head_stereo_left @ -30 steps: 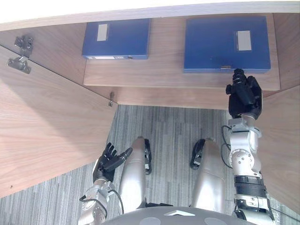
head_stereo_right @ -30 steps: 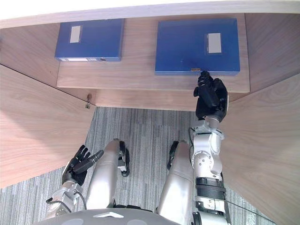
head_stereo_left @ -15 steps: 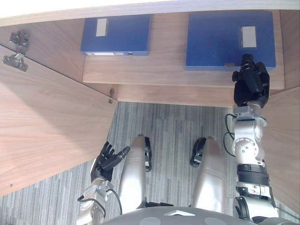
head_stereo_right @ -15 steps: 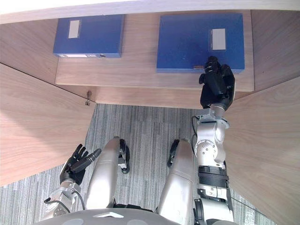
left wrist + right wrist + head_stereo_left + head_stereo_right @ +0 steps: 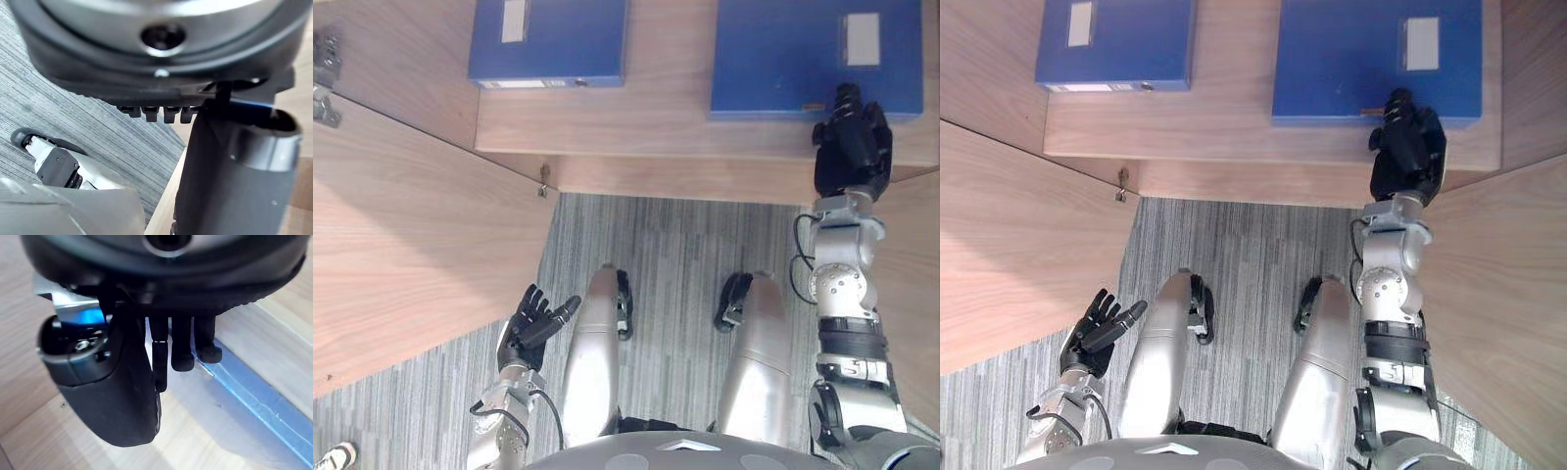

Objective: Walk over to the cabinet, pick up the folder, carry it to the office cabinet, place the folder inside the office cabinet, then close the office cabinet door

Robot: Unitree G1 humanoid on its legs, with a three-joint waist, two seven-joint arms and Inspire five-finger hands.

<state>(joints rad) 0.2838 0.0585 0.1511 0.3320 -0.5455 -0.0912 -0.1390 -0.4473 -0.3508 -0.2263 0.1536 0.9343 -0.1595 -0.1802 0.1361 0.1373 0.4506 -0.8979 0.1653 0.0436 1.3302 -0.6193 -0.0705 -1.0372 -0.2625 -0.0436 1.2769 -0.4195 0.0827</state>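
Two blue folders lie flat on the shelf (image 5: 636,127) of the open cabinet. The larger, right folder (image 5: 783,49) has a pale label near its far corner. My right hand (image 5: 850,147) reaches up to its near edge, with the fingers curled and resting over the blue cover (image 5: 254,396); nothing is gripped. The smaller, left folder (image 5: 558,39) lies apart, untouched. My left hand (image 5: 533,323) hangs low by the left door, open with its fingers spread.
The cabinet's left door (image 5: 411,235) stands swung open towards me, with a hinge (image 5: 544,181) at its inner corner. The right door (image 5: 1508,294) is open close beside my right arm. Grey striped carpet (image 5: 675,245) lies below. A shoe tip (image 5: 333,455) shows at the lower left.
The camera has moved closer to the shelf. My right hand has reached forward from the shelf's front edge onto the right folder's near edge. The left hand stays open and low.
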